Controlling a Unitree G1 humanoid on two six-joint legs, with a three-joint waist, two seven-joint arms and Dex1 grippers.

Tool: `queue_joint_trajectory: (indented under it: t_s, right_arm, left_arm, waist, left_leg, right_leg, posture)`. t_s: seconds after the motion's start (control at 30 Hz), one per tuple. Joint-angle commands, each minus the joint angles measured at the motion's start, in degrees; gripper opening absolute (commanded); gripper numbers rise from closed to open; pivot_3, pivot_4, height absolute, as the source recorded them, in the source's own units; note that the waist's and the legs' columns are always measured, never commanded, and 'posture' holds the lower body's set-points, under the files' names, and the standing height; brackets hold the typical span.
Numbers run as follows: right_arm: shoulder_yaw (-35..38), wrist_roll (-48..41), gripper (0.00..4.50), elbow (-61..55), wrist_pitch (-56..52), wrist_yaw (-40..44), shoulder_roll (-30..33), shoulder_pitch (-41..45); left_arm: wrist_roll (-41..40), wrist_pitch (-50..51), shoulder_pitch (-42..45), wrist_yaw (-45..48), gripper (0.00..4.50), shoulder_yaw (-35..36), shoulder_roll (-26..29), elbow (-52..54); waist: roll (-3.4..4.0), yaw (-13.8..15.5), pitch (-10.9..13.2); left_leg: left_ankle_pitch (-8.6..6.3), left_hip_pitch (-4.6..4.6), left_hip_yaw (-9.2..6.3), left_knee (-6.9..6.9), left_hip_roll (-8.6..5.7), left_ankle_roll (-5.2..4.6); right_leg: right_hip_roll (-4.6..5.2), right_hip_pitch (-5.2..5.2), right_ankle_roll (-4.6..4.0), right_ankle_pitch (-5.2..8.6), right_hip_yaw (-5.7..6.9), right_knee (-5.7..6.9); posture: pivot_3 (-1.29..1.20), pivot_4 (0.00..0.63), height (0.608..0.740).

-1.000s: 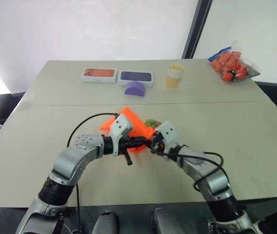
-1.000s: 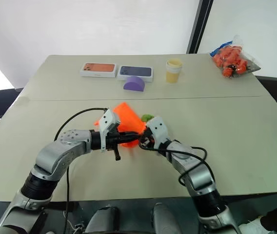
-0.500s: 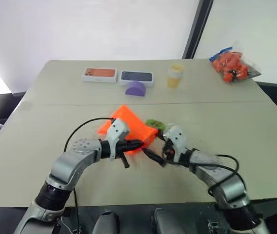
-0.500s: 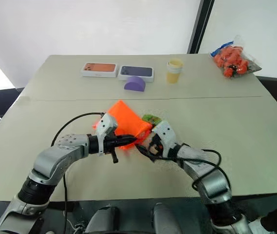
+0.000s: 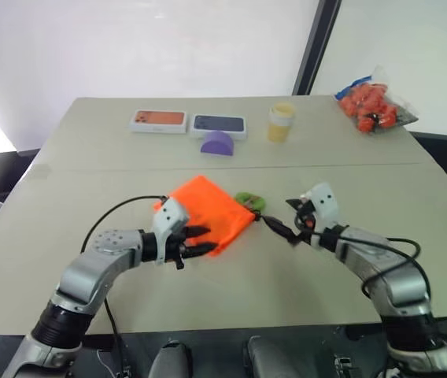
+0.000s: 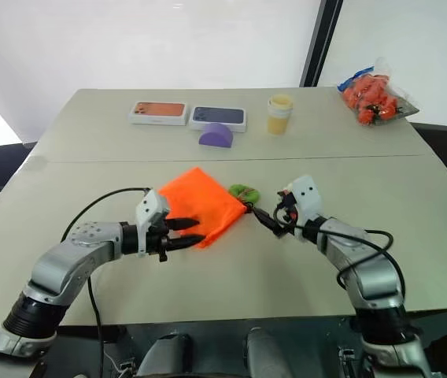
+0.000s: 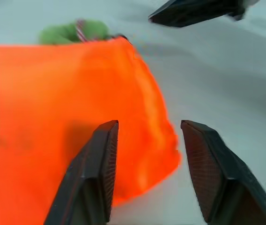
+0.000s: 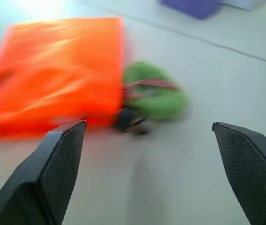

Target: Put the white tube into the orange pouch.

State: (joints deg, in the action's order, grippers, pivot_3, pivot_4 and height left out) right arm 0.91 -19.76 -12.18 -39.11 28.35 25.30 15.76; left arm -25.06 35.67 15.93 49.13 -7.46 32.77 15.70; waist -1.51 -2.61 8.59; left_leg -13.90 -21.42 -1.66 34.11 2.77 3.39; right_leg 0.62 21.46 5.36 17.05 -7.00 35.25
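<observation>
Left tool (image 6: 182, 234): jaws apart, straddling the pouch's (image 6: 200, 206) near corner, gripping nothing I can confirm. Right tool (image 6: 275, 219): spread wide, empty, off the pouch's right side by the green tag (image 6: 243, 191). Pouch: flat on the surface (image 6: 412, 236), between both tools, left nearer. Tube: I cannot locate it, possibly inside. Far edge: boxes, cup.

Yellow cup (image 6: 279, 114), purple dome (image 6: 216, 135)

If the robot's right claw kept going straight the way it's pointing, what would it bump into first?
Probably the green tag beside the orange pouch. The open right claw points toward it over bare table, with the pouch just behind. Depth is hard to judge, so it might touch the table first.
</observation>
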Motion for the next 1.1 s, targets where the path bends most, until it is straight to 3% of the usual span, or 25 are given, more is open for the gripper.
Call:
queue_joint_trajectory:
  t_s: [0.03,0.37,0.47,0.7,1.1]
  right_arm:
    - [1.36,-0.08,4.50,3.17,-1.35,-3.57,-3.11,3.39]
    - [-1.62,5.33,4.50,17.44,0.28,-7.22,-7.61,11.52]
    - [-2.72,6.32,3.65,17.91,0.75,-6.22,-7.02,11.71]
    - [-3.64,8.07,0.16,15.16,2.42,-4.87,-5.03,10.97]
    - [9.11,1.86,0.06,2.17,2.54,-6.93,-3.53,7.25]
  left_arm:
    - [-0.83,-3.29,0.48,0.61,2.17,4.09,0.72,0.01]
    - [3.23,-10.42,0.73,-1.05,2.17,6.85,1.28,-5.15]
    - [3.82,-11.29,0.16,-1.24,2.24,6.60,0.92,-5.44]
    - [4.83,-12.23,-0.15,-3.03,2.24,6.51,-0.65,-5.98]
    - [5.60,-14.92,2.88,-6.14,2.24,7.59,-4.04,-10.11]
  waist:
    - [0.01,0.07,-0.01]
    - [0.08,0.00,-0.02]
    - [0.08,-0.05,-0.02]
    - [0.08,0.04,-0.02]
    - [0.09,-0.03,-0.01]
  left_leg:
    - [0.00,-0.03,0.00,-0.06,0.01,0.00]
    - [0.00,0.01,0.01,-0.14,0.01,-0.01]
    - [0.00,0.01,0.01,-0.10,0.01,-0.01]
    - [0.01,0.02,0.00,-0.07,0.01,-0.01]
    - [0.00,0.00,0.00,-0.06,0.01,-0.01]
  right_leg:
    - [-0.01,0.00,0.02,0.01,0.01,0.00]
    - [-0.02,-0.01,0.11,0.04,0.06,0.10]
    - [-0.02,-0.03,0.11,0.04,0.07,0.10]
    - [-0.03,-0.05,0.12,0.04,0.07,0.13]
    - [-0.03,-0.05,0.15,0.04,0.07,0.13]
  posture:
    - [0.00,0.150,0.723]
    - [0.00,0.150,0.723]
    - [0.00,0.150,0.723]
    - [0.00,0.150,0.723]
    - [0.00,0.150,0.723]
